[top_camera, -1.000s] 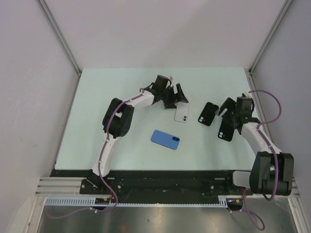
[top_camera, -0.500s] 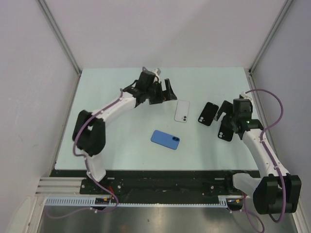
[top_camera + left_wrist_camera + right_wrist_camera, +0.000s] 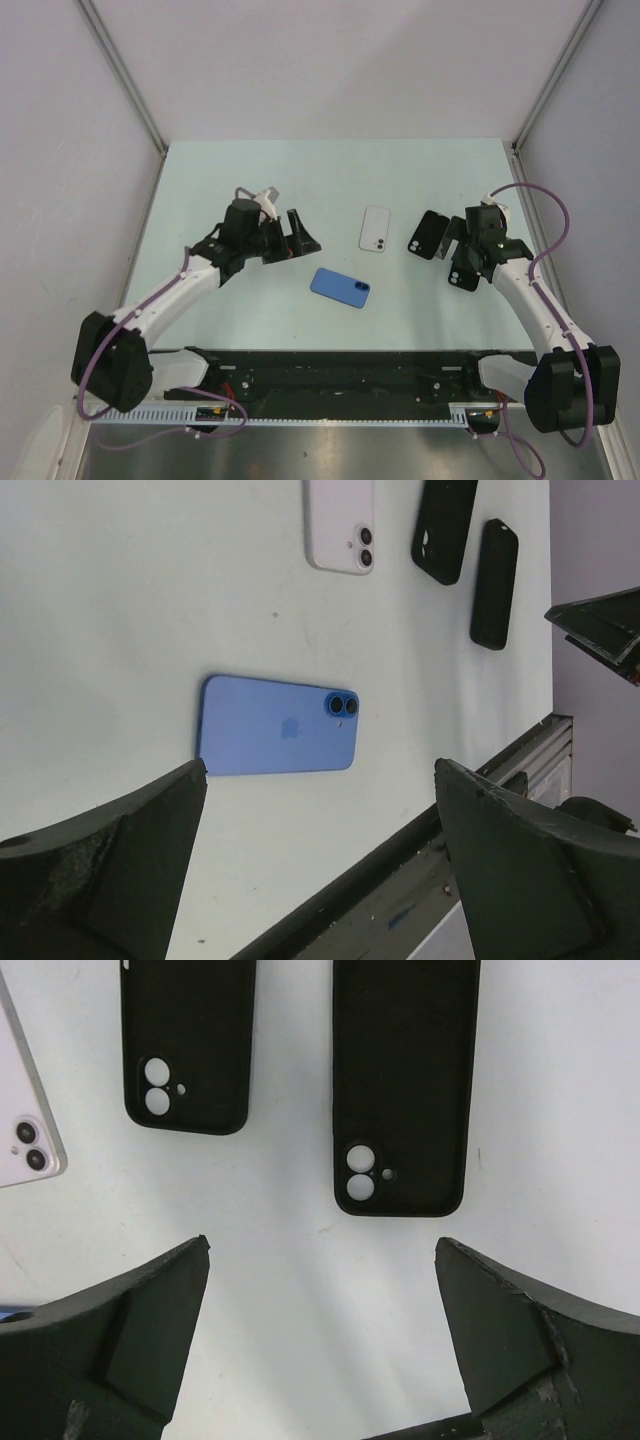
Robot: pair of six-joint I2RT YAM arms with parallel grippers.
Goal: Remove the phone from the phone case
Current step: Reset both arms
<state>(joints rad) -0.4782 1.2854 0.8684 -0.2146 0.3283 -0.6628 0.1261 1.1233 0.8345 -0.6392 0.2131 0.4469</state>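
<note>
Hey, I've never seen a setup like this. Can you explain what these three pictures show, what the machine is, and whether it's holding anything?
This is a robot with two arms bolted at the near edge of a pale table. One picture looks down from above and behind the arms. The other two come from a small camera on each wrist, so the dark wedges at their lower corners are that arm's own fingers. On the table lie a white phone and a blue phone, both back up. There is a first black case beside the white phone and a second black case further right; the table shows through their camera holes. The left tool and right tool are both open and hold nothing.
</note>
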